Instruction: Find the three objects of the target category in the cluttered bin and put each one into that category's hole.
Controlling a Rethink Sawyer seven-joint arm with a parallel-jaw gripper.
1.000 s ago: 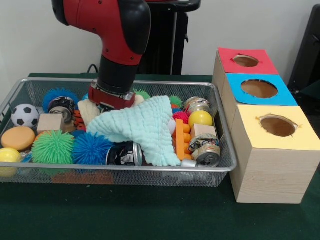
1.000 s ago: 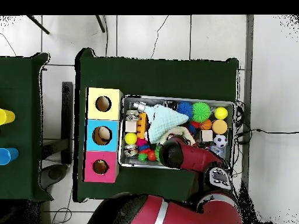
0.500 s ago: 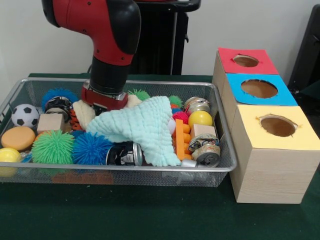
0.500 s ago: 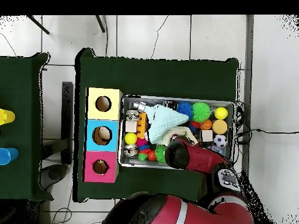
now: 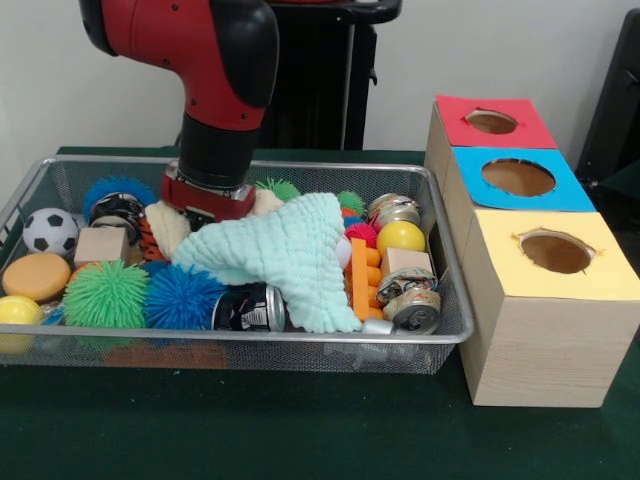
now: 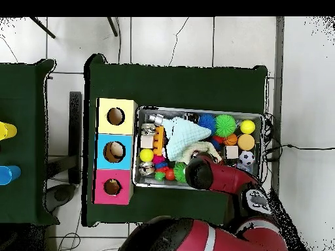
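Your end effector sits low in the bin, grip state hidden; the holes show nothing delivered.

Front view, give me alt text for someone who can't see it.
A red robot arm reaches down into a wire bin crowded with balls, cans and a mint cloth. Beside the bin stand three boxes with holes in their red, blue and yellow tops.

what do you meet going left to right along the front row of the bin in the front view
yellow ball → green spiky ball → blue spiky ball → black can → mint cloth → silver can
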